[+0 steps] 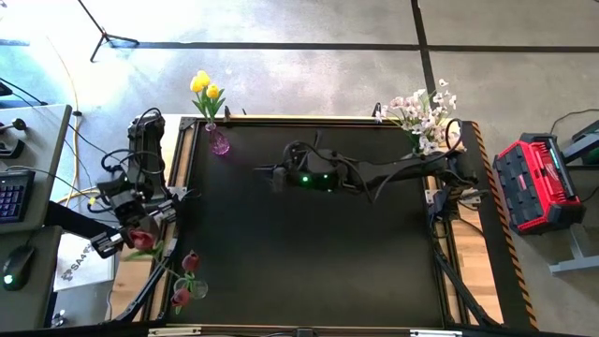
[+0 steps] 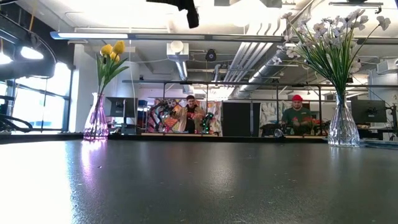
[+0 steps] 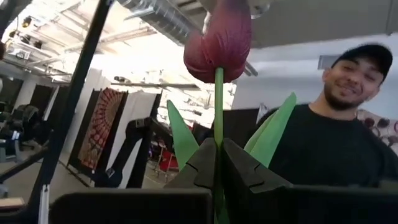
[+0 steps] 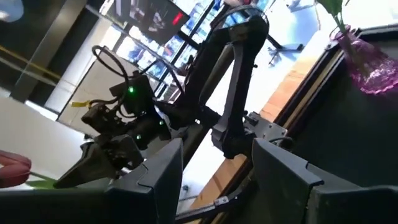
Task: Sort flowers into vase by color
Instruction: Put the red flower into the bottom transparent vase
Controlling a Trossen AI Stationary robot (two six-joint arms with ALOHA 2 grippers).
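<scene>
My left gripper (image 1: pixel 120 241) is out past the table's left edge, shut on a dark red tulip (image 1: pixel 140 241). In the left wrist view the tulip's head (image 3: pixel 219 43) rises beyond the gripper (image 3: pixel 217 149). My right gripper (image 1: pixel 269 172) hangs open and empty over the table's middle, pointing left. Yellow tulips (image 1: pixel 204 86) stand in a purple vase (image 1: pixel 218 142) at the far left. Pale pink-white blossoms (image 1: pixel 423 110) stand in a clear vase (image 2: pixel 342 124) at the far right. Two red tulips (image 1: pixel 185 279) stand in a clear vase at the near left corner. My left gripper pinches the red tulip's green stem (image 3: pixel 218 127) between its two fingers, a short way below the head. The head sticks out past the fingertips, with a green leaf (image 3: pixel 181 134) on either side. The flower is lifted clear of the table.
The table's black top (image 1: pixel 309 253) lies between the three vases. A person in a dark shirt and cap (image 3: pixel 329 130) stands beyond the left gripper. Two more people (image 2: pixel 189 115) show in the room behind the far edge. A red toolbox (image 1: pixel 533 183) sits right of the table.
</scene>
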